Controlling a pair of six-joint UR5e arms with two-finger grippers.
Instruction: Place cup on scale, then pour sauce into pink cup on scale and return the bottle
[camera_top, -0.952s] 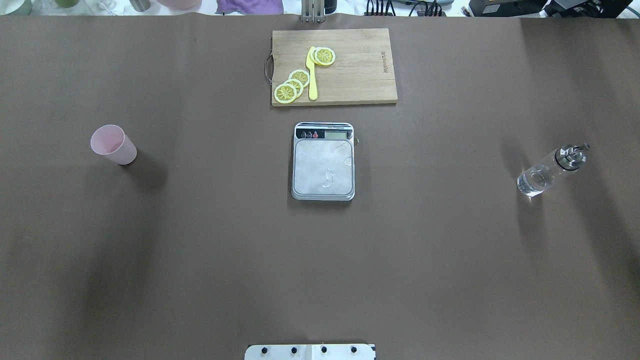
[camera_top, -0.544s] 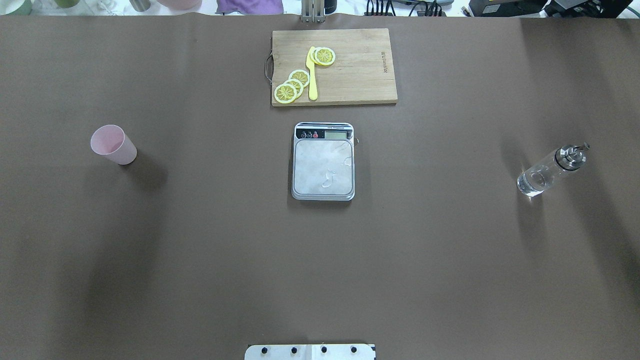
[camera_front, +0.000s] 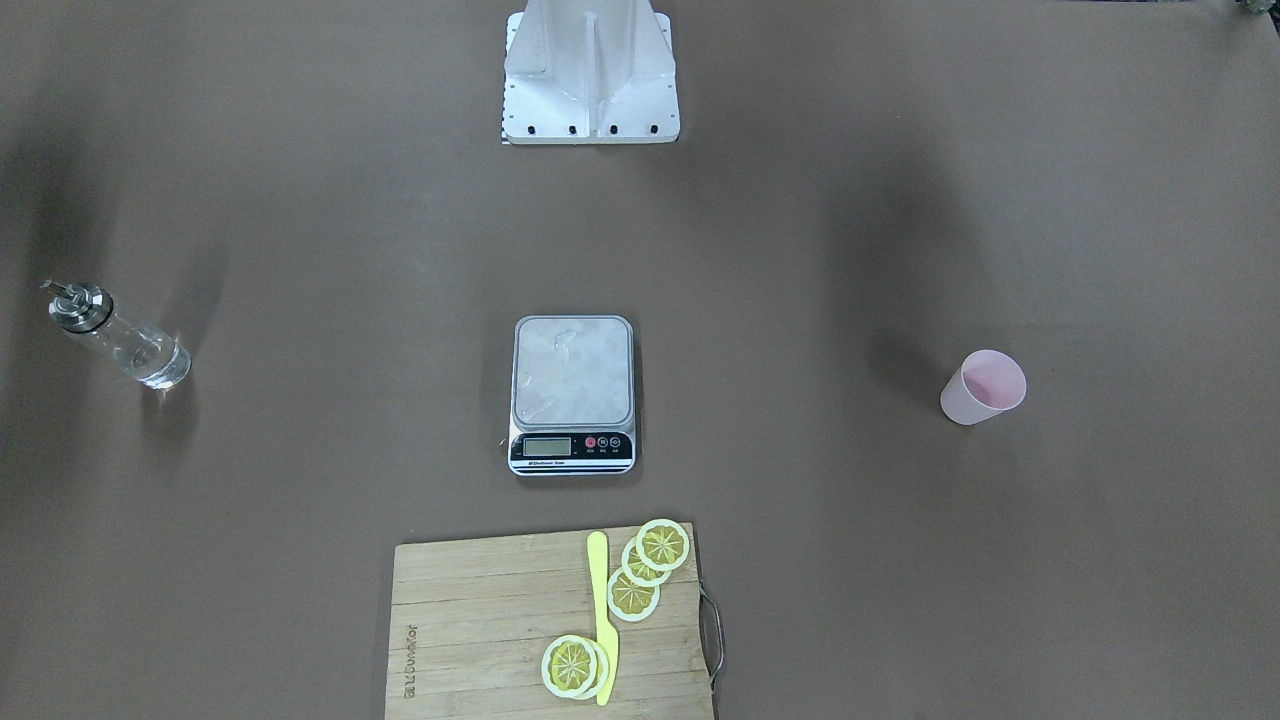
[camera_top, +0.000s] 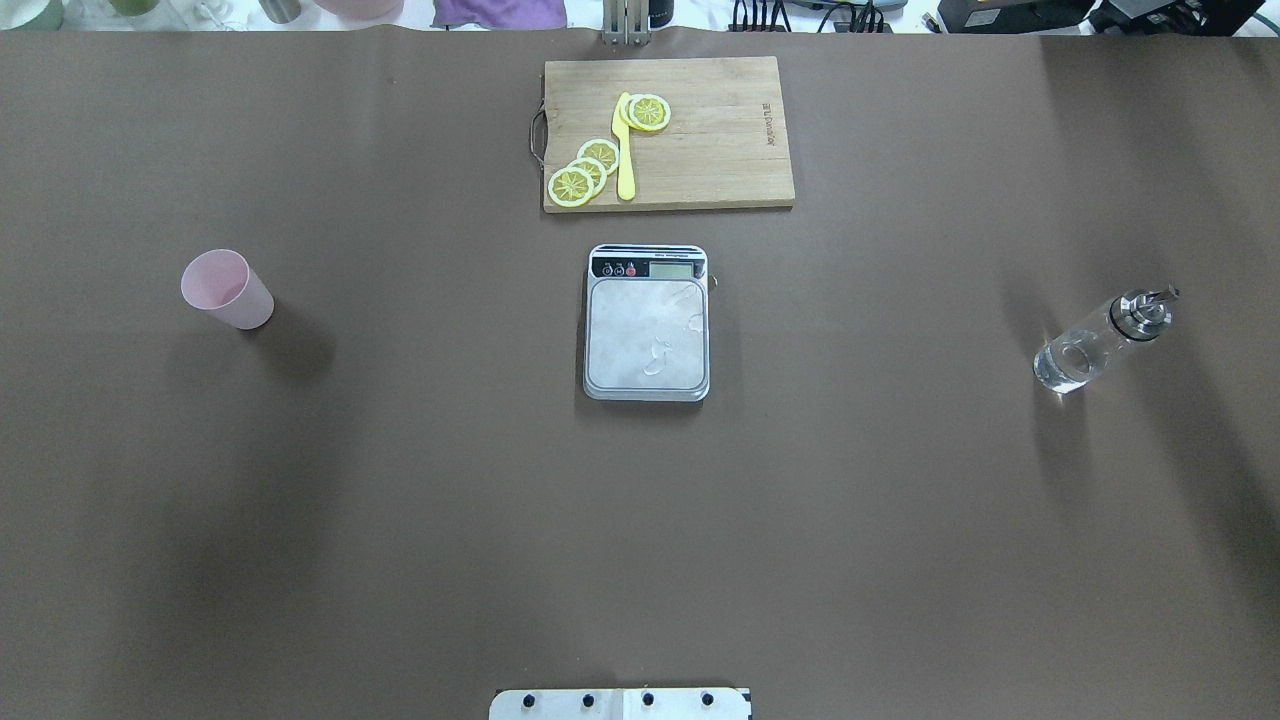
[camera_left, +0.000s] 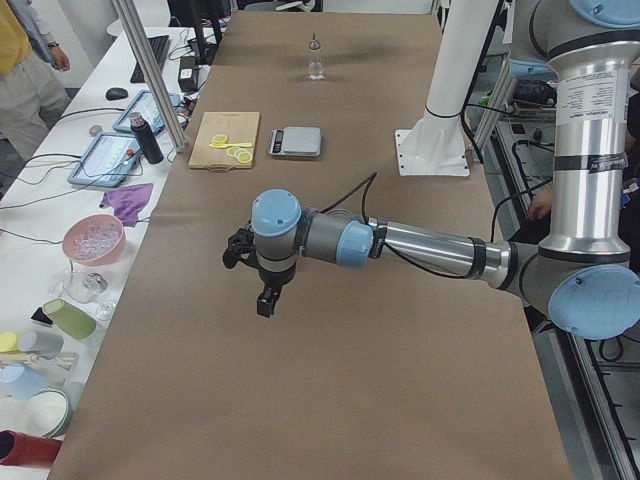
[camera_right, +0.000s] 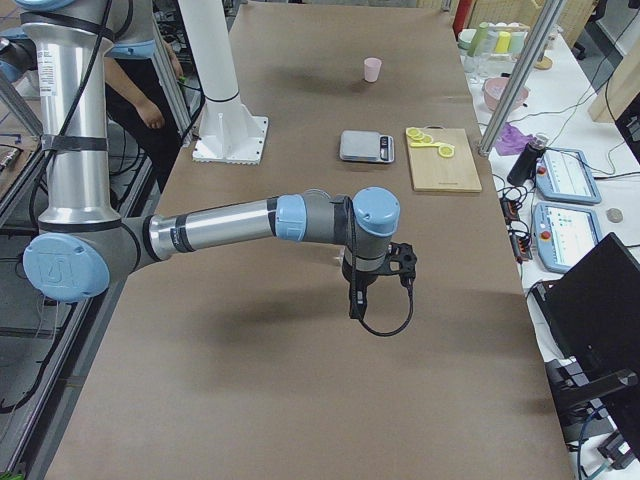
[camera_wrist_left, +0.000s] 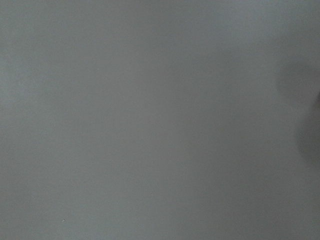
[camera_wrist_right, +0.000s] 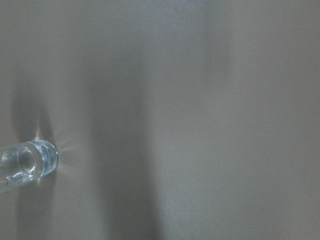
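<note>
cup: pink cup (camera_top: 226, 290) stands upright, mouth up, on the robot's left part of the brown surface (camera_top: 400, 520), well apart from the scale
scale: kitchen scale (camera_top: 647, 330) at mid-surface; long axis runs from the robot toward the far side, display strip on the far edge; steel plate carries only a few wet smears
bottle: glass bottle (camera_top: 1100, 342) stands upright on the robot's right side, long axis vertical, steel cap up, spout pointing outward, away from the scale
sauce: clear liquid, level not readable
board: cutting board (camera_top: 720, 150) just beyond the scale, with lemon slices (camera_top: 585, 170) and a yellow knife (camera_top: 625, 160)
left pincer: left pincer (camera_left: 267, 302) seen only in the left side view, hanging above the surface, pointing down; opening cannot be told
right pincer: right pincer (camera_right: 355, 300) seen only in the right side view, also pointing down; opening cannot be told
view differences: right wrist view catches the bottle end-on at its left edge; left wrist view gives only bare surface
</note>
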